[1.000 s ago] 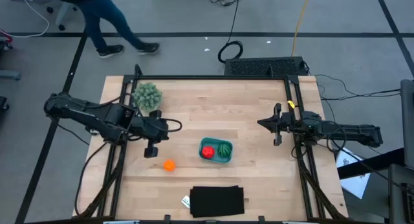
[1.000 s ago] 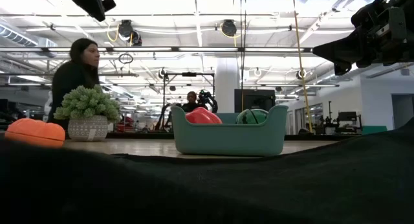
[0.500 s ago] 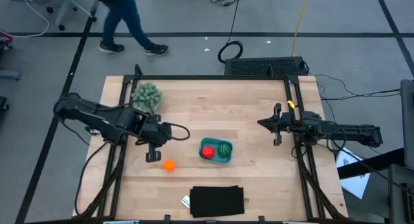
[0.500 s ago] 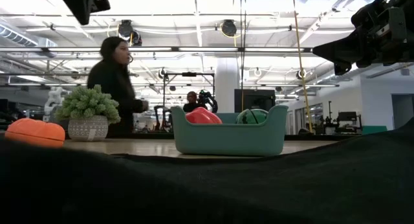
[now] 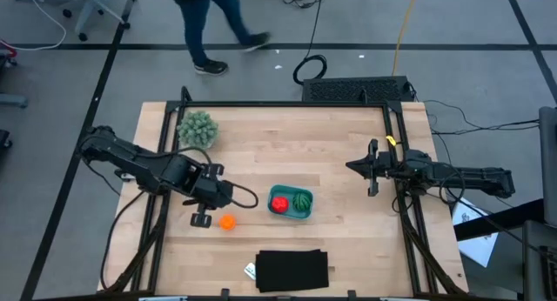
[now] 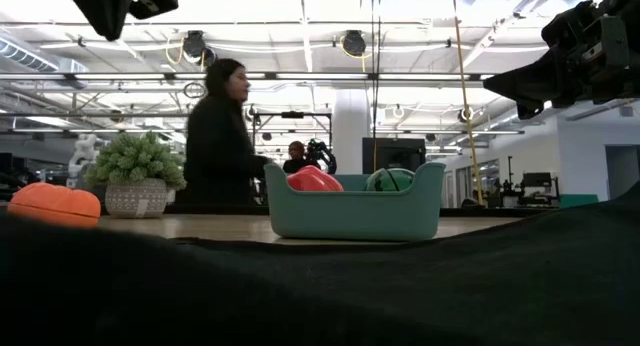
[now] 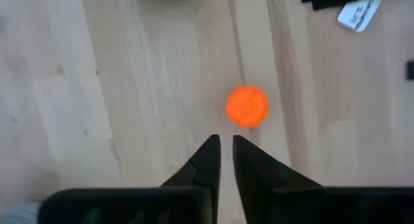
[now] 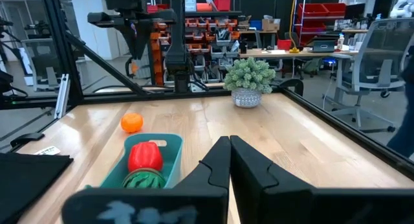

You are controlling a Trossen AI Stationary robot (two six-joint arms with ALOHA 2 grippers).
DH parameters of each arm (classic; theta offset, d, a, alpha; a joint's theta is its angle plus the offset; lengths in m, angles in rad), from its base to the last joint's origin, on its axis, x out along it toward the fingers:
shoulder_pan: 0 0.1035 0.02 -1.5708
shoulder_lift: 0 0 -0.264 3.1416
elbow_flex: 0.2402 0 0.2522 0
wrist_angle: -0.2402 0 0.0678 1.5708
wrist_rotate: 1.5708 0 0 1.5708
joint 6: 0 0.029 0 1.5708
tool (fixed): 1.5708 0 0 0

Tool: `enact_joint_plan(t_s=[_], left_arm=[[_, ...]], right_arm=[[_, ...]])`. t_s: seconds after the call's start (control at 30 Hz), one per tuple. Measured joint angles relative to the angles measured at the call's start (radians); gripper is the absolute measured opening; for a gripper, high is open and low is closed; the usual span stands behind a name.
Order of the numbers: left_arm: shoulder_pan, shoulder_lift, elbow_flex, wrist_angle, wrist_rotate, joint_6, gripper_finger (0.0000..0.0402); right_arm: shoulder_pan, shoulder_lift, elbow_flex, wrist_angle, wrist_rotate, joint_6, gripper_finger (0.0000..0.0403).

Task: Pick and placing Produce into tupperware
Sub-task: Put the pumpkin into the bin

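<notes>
The orange ball [image 5: 227,222] lies on the bare wood left of the teal tub [image 5: 306,212]; it also shows in the left wrist view [image 7: 247,106]. The red pepper [image 5: 279,204] and the striped green ball [image 5: 302,200] sit side by side inside the tub [image 6: 355,211]. My left gripper [image 5: 202,219] hangs above the table just left of the orange ball, its fingers [image 7: 225,143] slightly open and holding nothing. My right gripper [image 5: 352,166] waits shut [image 8: 229,143] over the table's right side, pointing toward the tub [image 8: 162,143].
A pale-green potted clump [image 5: 197,128] stands at the far left corner. A flat black rectangle [image 5: 291,270] with a white tag [image 5: 250,270] lies at the near edge. A person [image 5: 209,14] walks on the floor beyond the far edge. Bare wood lies between tub and right arm.
My left gripper has moved a little toward the table's near edge, to just left of the orange ball. The balls, the pepper and the tub have stayed put. The person behind the table has walked to the right.
</notes>
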Motion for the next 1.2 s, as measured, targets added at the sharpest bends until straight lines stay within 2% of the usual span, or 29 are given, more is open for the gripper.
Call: enact_joint_plan(t_s=[0.17, 0.5, 0.67, 0.87, 1.2], left_arm=[[-0.009, 0.0, 0.0, 0.01, -0.026, 0.037, 0.01], [-0.028, 0.0, 0.0, 0.084, -0.042, 0.104, 0.0266], [-0.042, 0.013, -0.001, 0.132, -0.043, 0.081, 0.0322], [-0.048, 0.08, -0.003, 0.114, -0.044, -0.007, 0.035], [-0.063, 0.234, -0.002, 0.132, 0.016, 0.034, 0.0351]], right_arm=[[0.0, 0.0, 0.0, 0.0, 0.0, 0.0, 0.0], [0.0, 0.0, 0.0, -0.001, 0.0, 0.0, 0.0], [0.0, 0.0, 0.0, -0.008, 0.0, 0.0, 0.0], [0.0, 0.0, 0.0, -0.015, 0.0, 0.0, 0.0], [0.0, 0.0, 0.0, -0.027, 0.0, -0.003, 0.0]])
